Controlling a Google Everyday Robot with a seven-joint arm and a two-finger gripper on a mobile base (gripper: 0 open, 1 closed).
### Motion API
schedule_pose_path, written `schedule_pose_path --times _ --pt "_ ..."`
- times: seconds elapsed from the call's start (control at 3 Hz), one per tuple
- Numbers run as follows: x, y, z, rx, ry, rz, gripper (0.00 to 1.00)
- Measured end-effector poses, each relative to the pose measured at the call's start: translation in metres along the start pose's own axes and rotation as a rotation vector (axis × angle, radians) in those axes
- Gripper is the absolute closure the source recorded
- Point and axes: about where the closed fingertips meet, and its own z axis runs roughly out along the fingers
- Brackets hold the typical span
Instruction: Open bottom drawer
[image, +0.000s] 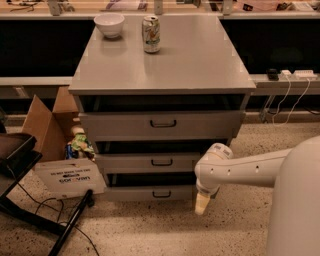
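The grey cabinet (160, 60) has three drawers. The bottom drawer (135, 193) is the lowest front, with a small dark handle (161, 193) at its centre, and it sits slightly out from the cabinet, as do the two above it. My gripper (202, 204) hangs from the white arm (250, 170) at the right end of the bottom drawer's front, just above the floor, to the right of the handle and apart from it. Its pale tip points down.
A white bowl (109, 24) and a drink can (151, 34) stand on the cabinet top. A cardboard box (45, 125) with items and a white sign (67, 177) lie left of the cabinet. A dark chair base (20, 165) and cables are at far left.
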Motion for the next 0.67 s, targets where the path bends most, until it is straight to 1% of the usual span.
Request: schedule_pose_path --times 0.33,0.67 --pt "0.0 0.0 -0.002 0.002 0.0 -0.001 0.0" --pt "-0.007 0.019 0.037 -0.062 0.005 -0.033 0.0"
